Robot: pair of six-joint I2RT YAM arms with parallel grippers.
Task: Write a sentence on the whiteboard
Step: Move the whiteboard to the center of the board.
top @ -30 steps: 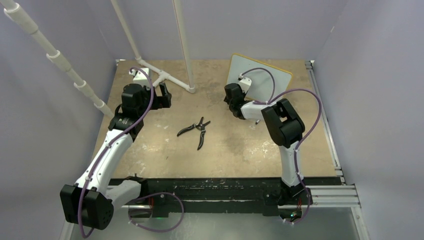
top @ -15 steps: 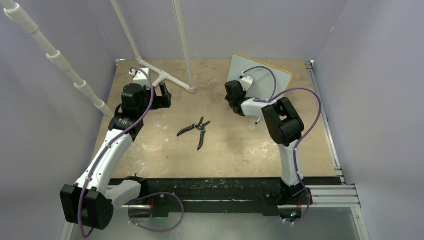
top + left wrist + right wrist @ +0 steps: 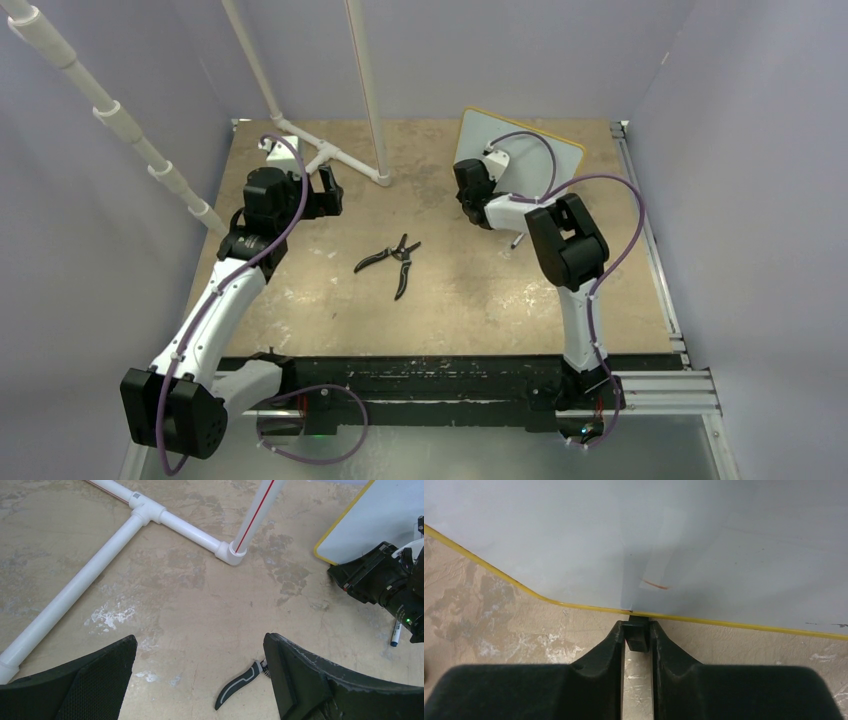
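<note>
The whiteboard (image 3: pixel 478 130), white with a yellow rim, stands tilted at the back right of the table. It fills the top of the right wrist view (image 3: pixel 574 535) and shows in the left wrist view (image 3: pixel 380 525). My right gripper (image 3: pixel 636 630) is low at the board's bottom edge (image 3: pixel 468 192), shut on the small black foot (image 3: pixel 636 636) under the rim. The sentence is out of view; the board face I see bears a short reddish stroke (image 3: pixel 655 584) and small black marks near the rim. My left gripper (image 3: pixel 325 190) hangs open over the table at the left (image 3: pixel 200 645), holding nothing.
A blue-capped marker (image 3: pixel 516 241) lies on the table beside the right arm (image 3: pixel 395 635). Black-handled pliers (image 3: pixel 392 258) lie mid-table, one handle (image 3: pixel 239 686) near my left fingers. A white pipe frame (image 3: pixel 330 155) crosses the back left. Purple walls close in the sides.
My right gripper's jaws have closed onto the board's black foot, and that arm has edged slightly toward the board. The left arm has not moved.
</note>
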